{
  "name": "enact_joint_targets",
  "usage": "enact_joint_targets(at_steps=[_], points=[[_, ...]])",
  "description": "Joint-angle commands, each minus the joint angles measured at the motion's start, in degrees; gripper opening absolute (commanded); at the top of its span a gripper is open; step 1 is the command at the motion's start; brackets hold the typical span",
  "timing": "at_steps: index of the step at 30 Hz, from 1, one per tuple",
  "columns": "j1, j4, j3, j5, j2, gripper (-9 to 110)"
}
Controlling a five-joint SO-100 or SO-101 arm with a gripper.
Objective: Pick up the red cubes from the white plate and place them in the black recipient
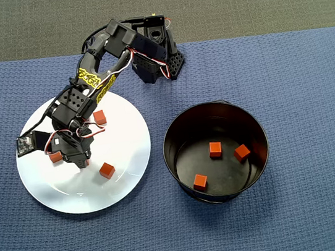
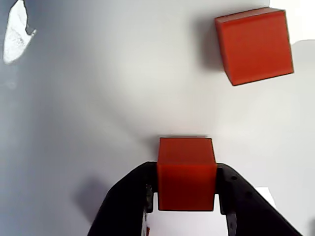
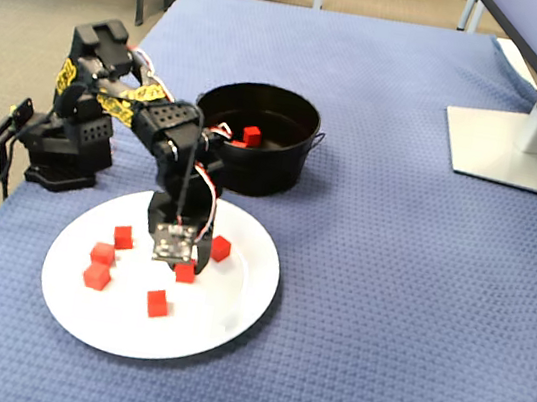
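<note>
Pinched between the claw's (image 2: 186,199) two fingers sits one red cube (image 2: 186,172), low on the white plate (image 1: 129,162); next comes lifting and carrying it to the black recipient (image 1: 174,131).

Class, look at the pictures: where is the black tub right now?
In the overhead view the round glossy black tub stands on the blue cloth to the right of the large white plate, apart from it, holding three red cubes.

Claw (image 3: 185,267) down on white plate (image 3: 231,319), red cubes (image 3: 102,254) scattered (six visible), black recipient (image 3: 275,172) behind
</note>
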Motion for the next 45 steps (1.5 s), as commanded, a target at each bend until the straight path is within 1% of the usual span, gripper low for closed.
enact_joint_targets(at_steps=[1,5,9,12,16,17,18,20,21,22,24,26,28,31,33,37,41,44,45], points=[[-1.85,0.53,2.37,4.04,14.33,0],[-5.54,3.16,8.79,9.40,30.23,0],[-13.01,7.29,12.57,16.96,42.98,0],[-21.80,8.09,15.73,23.47,49.75,0],[-36.12,6.42,20.83,31.99,56.51,0],[-39.81,6.24,21.80,33.22,57.30,2],[-43.68,6.42,22.85,34.01,57.57,9],[-51.59,7.38,25.22,31.73,57.39,33],[-53.53,7.29,26.02,30.67,57.39,35],[-53.44,7.21,25.66,30.41,57.13,36],[-47.20,7.82,21.45,29.53,55.20,38],[-39.11,8.61,18.46,24.79,52.21,37],[-31.29,7.65,18.02,20.04,50.19,33],[-20.57,3.43,19.51,13.18,47.46,32],[-15.56,-0.09,21.27,8.17,44.91,32],[-9.58,-4.57,22.15,2.46,38.32,32],[-6.86,-7.21,22.15,-2.29,31.82,31],[-6.24,-7.21,21.97,-9.32,27.25,30],[-6.06,-6.77,22.24,-13.62,26.10,29]])
